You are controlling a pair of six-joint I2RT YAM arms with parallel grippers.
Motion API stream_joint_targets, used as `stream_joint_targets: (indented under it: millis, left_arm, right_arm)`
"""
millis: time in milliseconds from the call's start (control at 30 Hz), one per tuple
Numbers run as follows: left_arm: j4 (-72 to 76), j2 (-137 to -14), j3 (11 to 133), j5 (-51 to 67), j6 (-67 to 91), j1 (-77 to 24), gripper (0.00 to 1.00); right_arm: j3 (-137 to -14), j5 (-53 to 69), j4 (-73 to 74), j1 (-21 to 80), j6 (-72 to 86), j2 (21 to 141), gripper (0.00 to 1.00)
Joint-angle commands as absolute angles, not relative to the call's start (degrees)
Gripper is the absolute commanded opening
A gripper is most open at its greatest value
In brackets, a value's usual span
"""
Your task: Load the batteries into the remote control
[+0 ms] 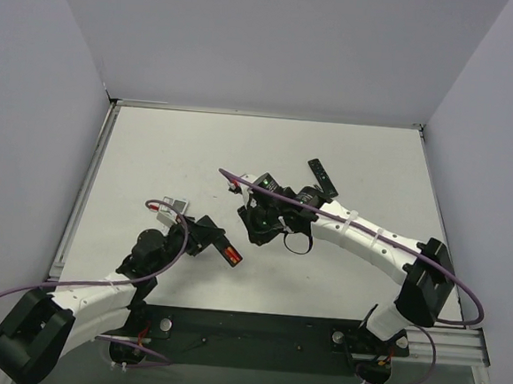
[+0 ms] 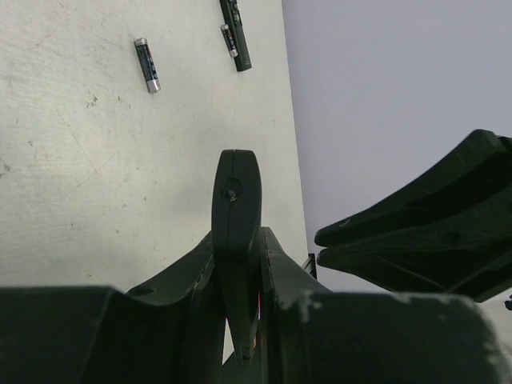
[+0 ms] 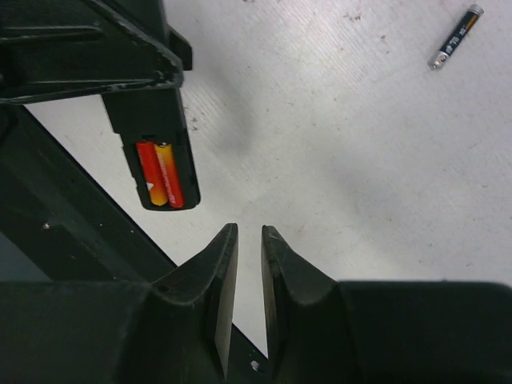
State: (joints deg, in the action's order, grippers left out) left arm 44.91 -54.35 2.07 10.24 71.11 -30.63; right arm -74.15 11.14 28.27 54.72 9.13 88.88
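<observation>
White surface bears two dark batteries well apart from the remote, clamped tight in the left tool with two red batteries seated, which the nearly closed, empty right tool nearby could jar loose with a bump.

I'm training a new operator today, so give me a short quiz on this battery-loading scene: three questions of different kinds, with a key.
1. True or false: the left hand is clamped on the remote.
2. Multiple choice: what colour are the two batteries sitting in the remote's open bay? A) red-orange B) blue C) green
3. Short answer: what is the right hand holding?

Key
1. True.
2. A.
3. Nothing; its jaws stand slightly apart with only bare table showing between them.
</observation>
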Motion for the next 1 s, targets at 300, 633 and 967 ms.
stream_joint_targets:
  millis: [300, 633, 967]
  left_arm:
    - [15.1, -32.2, 8.6, 3.7, 59.3, -25.3, 0.00]
    - [-26.2, -13.6, 27.1, -13.7, 45.2, -24.1, 0.00]
    - [-39.6, -4.5, 36.3, -24.7, 42.5, -24.2, 0.00]
  right_arm:
    - [-69.4, 13.4, 16.9, 50.2, 3.9, 89.6, 0.36]
    - [-70.3, 17.8, -5.8, 52.7, -7.2, 103.3, 0.43]
    - [-75.5, 13.7, -22.8, 58.1, -9.5, 117.5, 0.47]
